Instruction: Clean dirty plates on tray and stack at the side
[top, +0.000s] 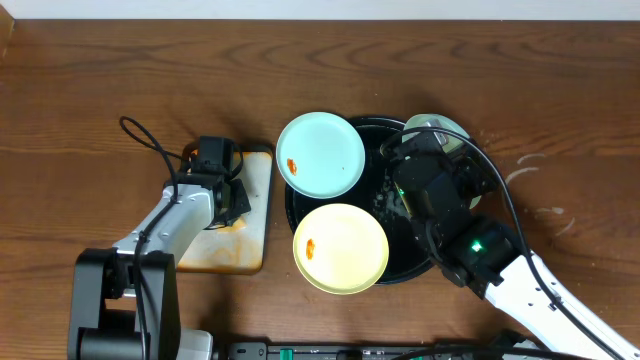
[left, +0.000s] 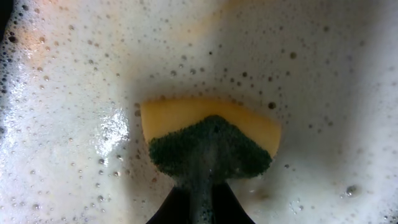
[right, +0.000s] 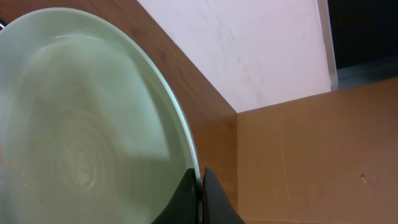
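Note:
The black tray (top: 372, 180) sits at the table's centre. A pale blue plate (top: 320, 153) with an orange smear overlaps its upper left rim. A pale yellow plate (top: 340, 248) with an orange smear overlaps its lower left rim. My right gripper (top: 428, 150) is shut on the rim of a third pale plate (top: 437, 127), held tilted over the tray's far right. In the right wrist view the fingers (right: 200, 182) pinch that plate's edge (right: 81, 137). My left gripper (top: 226, 196) is shut on a yellow and green sponge (left: 208, 140), pressed onto a foamy white surface.
A small rectangular orange-stained tray (top: 248, 240) lies under the left gripper, left of the black tray. Pale smears mark the wood at the right (top: 530, 175). In the right wrist view a white wall (right: 249, 43) and a brown panel (right: 311, 155) stand beyond the plate.

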